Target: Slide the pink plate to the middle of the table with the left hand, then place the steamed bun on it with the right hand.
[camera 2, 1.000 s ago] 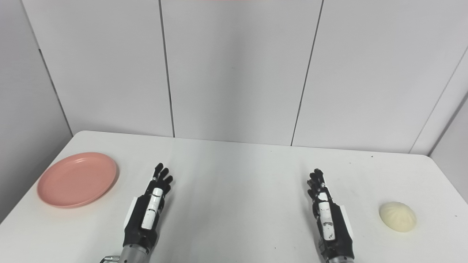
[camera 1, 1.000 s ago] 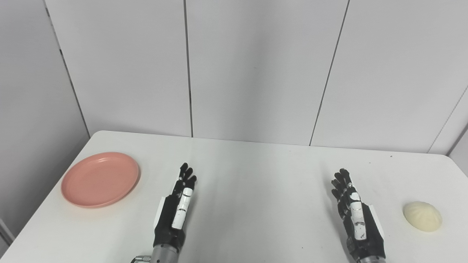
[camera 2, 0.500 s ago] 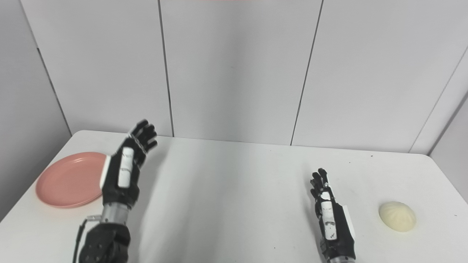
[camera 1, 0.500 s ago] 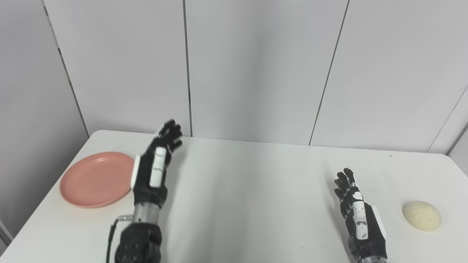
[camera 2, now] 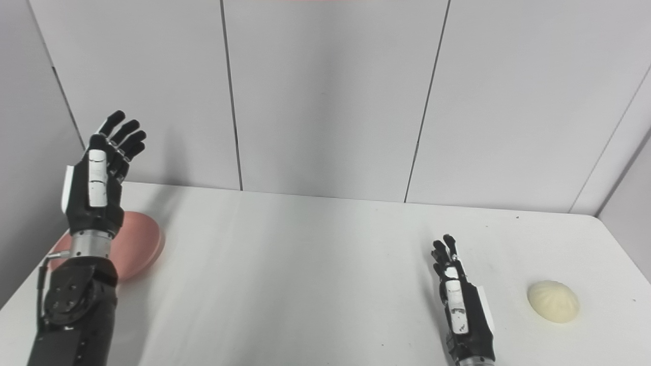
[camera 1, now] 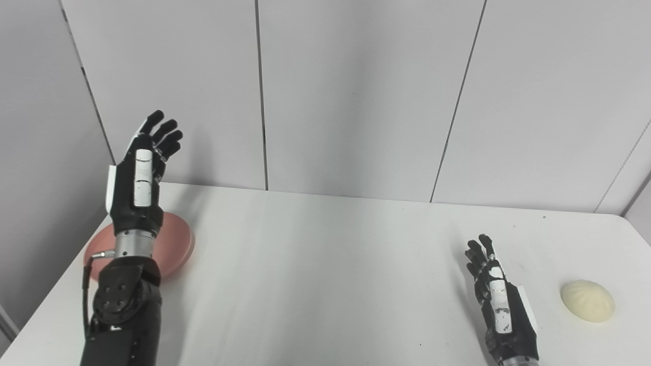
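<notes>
Left eye view: left hand point(camera 1: 138, 180) has risen above pink plate point(camera 1: 175, 244)

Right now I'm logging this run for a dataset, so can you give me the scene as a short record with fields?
surface: white table
plate: round pink plate, near the table's left edge, partly hidden behind the left arm
bun: pale cream steamed bun, on the table at far right
left robot hand: raised above the plate, open, holding nothing
right robot hand: low over the table, left of the bun, open, empty
task progress: plate not yet centred; bun not on it
</notes>
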Available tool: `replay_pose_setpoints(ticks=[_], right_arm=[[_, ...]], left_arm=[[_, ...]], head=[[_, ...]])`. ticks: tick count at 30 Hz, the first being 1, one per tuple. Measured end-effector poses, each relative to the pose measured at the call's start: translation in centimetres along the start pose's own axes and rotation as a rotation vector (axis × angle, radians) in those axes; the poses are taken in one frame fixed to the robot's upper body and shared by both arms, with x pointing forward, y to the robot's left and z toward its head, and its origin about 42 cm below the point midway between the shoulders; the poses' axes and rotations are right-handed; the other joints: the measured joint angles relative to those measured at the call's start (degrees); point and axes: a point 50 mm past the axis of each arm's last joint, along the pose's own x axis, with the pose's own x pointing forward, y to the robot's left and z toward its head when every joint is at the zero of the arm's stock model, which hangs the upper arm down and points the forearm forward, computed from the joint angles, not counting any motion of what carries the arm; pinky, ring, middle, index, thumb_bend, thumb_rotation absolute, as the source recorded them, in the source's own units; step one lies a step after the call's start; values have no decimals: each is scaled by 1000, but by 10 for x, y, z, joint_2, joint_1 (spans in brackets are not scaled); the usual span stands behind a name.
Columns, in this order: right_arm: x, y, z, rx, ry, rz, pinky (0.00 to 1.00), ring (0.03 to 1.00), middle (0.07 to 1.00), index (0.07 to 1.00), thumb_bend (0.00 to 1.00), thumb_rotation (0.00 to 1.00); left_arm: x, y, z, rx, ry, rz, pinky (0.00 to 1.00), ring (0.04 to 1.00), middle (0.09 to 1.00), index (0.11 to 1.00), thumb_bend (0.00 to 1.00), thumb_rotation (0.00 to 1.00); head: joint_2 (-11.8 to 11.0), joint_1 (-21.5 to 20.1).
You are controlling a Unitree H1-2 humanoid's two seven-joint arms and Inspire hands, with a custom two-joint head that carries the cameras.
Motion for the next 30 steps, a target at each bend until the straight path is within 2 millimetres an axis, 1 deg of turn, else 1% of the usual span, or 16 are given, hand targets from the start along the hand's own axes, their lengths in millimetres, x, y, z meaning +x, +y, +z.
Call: replay_pose_setpoints(ticks=[2,4,7,9,11,12,14,17,19,21,24,26,30], right_arm=[[0,0,0,0,0,0,1000,960,947,979,798,985],[0,0,0,-1,1,0,1000,960,948,978,799,986],[0,0,0,-1,1,-1,1000,960,946,977,789,995],[0,0,0,-1,1,-1,1000,959,942,971,798,989],[0,0,0,-1,1,-3,1000,957,940,967,808,984],[0,-1,0,-1,2,-5,994,952,933,958,813,975],[0,-1,-1,1,2,-7,989,948,928,952,815,969],[0,-1,-1,1,2,-8,986,945,926,951,802,978],[0,-1,-1,1,1,-8,985,944,925,950,803,979],[0,-1,-1,0,1,-9,985,944,925,947,813,973],[0,-1,-1,0,2,-9,988,946,926,951,810,977],[0,-2,-1,-1,2,-9,990,948,927,952,808,982],[0,-1,-1,0,2,-9,989,945,923,950,812,972]], left_arm=[[8,12,2,17,2,4,914,883,875,841,861,886],[14,23,5,40,0,1,917,890,885,851,863,893],[24,45,4,71,28,3,896,884,868,837,838,906],[27,61,1,98,51,17,921,893,869,840,816,916],[27,76,-3,119,76,34,935,897,871,843,802,921],[26,83,-7,126,83,44,950,904,884,862,796,937],[23,97,-17,142,105,55,955,906,887,870,785,951],[17,116,-30,130,142,93,953,911,893,884,797,922],[14,129,-36,126,165,121,942,905,888,885,808,922],[13,138,-38,138,169,136,937,901,885,887,823,915],[15,149,-36,156,167,150,915,890,877,878,832,892],[18,152,-32,156,157,162,905,884,875,870,838,885],[25,157,-26,116,144,193,931,893,882,879,813,881]], head=[[-1,0],[-1,0],[-3,0],[-2,-1],[-2,-3],[0,-4],[0,-4],[2,-2],[2,-2],[2,-3],[3,-3],[3,-3],[4,-4]])
